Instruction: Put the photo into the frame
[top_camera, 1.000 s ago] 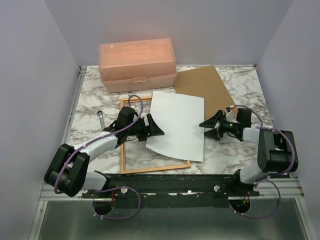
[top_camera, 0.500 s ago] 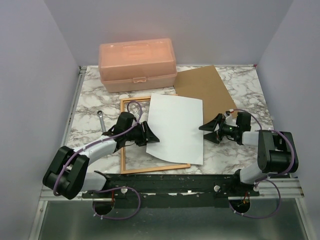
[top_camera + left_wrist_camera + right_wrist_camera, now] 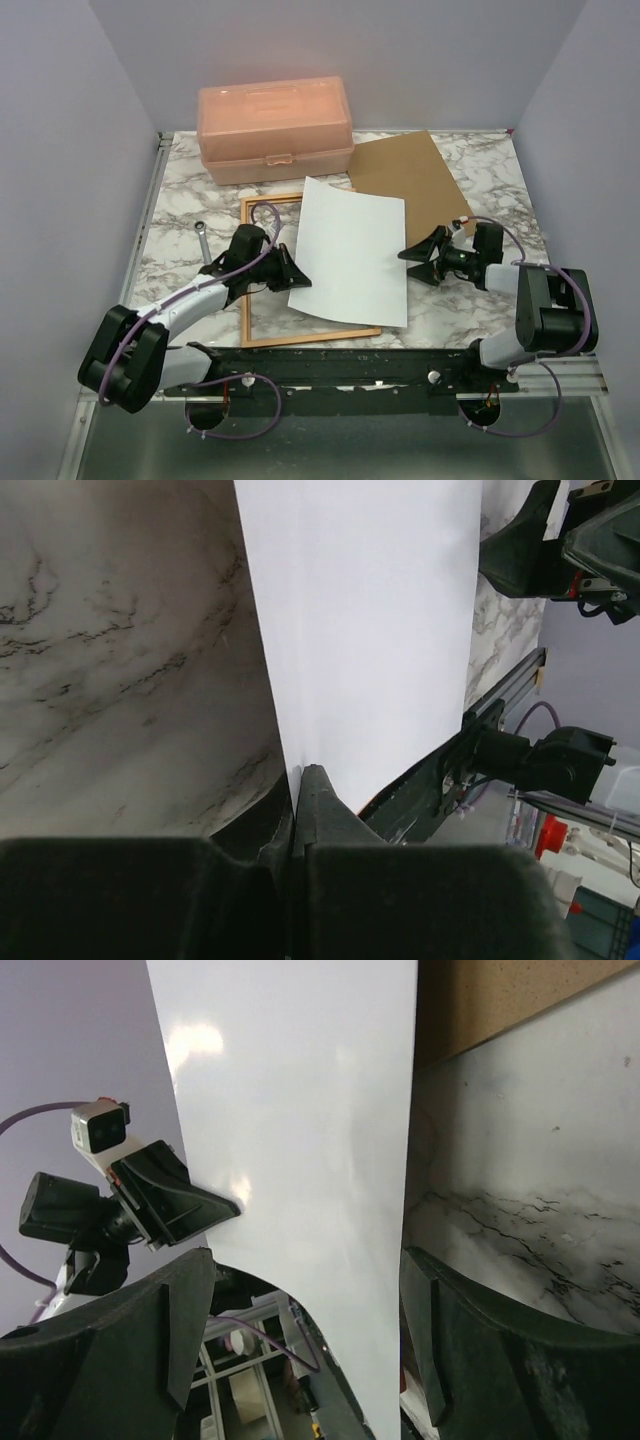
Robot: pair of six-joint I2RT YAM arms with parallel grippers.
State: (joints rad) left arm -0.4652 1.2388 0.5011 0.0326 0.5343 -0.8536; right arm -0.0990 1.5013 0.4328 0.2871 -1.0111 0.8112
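The photo (image 3: 350, 250) lies white back up over the right part of the wooden frame (image 3: 246, 300), its far right corner held up above the brown board. My left gripper (image 3: 296, 277) is shut on the photo's left edge, and the sheet (image 3: 370, 630) runs down into the closed fingertips (image 3: 312, 785). My right gripper (image 3: 410, 258) stands open at the photo's right edge. In the right wrist view the sheet (image 3: 300, 1140) passes between the spread fingers (image 3: 190, 1300), touching the right-hand one.
A peach plastic box (image 3: 275, 125) stands at the back left. The brown backing board (image 3: 415, 170) lies at the back right, partly under the photo. A small wrench (image 3: 203, 236) rests on the marble left of the frame.
My left gripper has shut on the photo's left edge and drawn back a little to the left. The right gripper stayed open and barely moved.
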